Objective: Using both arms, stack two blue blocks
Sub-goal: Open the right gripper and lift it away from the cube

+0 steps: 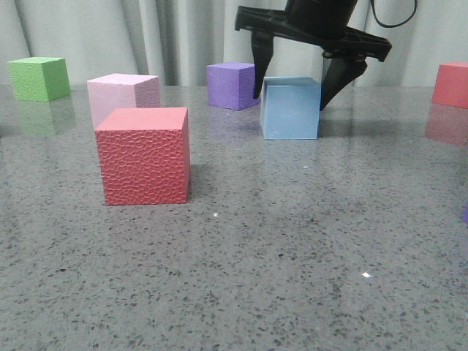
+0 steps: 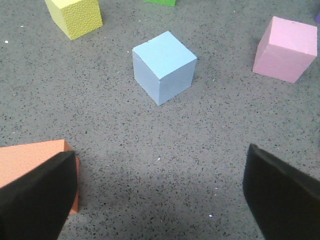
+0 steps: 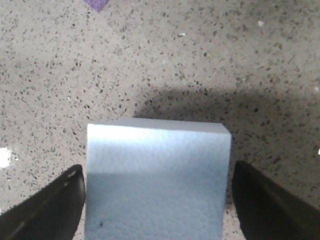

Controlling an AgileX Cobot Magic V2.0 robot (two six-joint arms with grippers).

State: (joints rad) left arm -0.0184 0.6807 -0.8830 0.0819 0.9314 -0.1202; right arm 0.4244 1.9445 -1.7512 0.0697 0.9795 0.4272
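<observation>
One pale blue block [image 1: 290,108] rests on the grey table [image 1: 292,256], right of centre. My right gripper [image 1: 289,101] hangs over it, open, one black finger down each side. In the right wrist view this block [image 3: 156,175] fills the space between the fingers [image 3: 47,210], with a thin gap on each side. A second blue block [image 2: 164,66] stands alone on the table in the left wrist view, well ahead of my left gripper [image 2: 160,200]. That gripper is open wide with only bare table between its fingers. The left arm is out of the front view.
A red cube [image 1: 145,155] stands front left with a pink cube [image 1: 124,91] behind it. Further back are a green cube [image 1: 39,78], a purple cube [image 1: 232,85] and another red cube [image 1: 451,84]. Near the left gripper are a yellow cube [image 2: 75,16], a pink cube [image 2: 286,48] and an orange-red cube [image 2: 30,160].
</observation>
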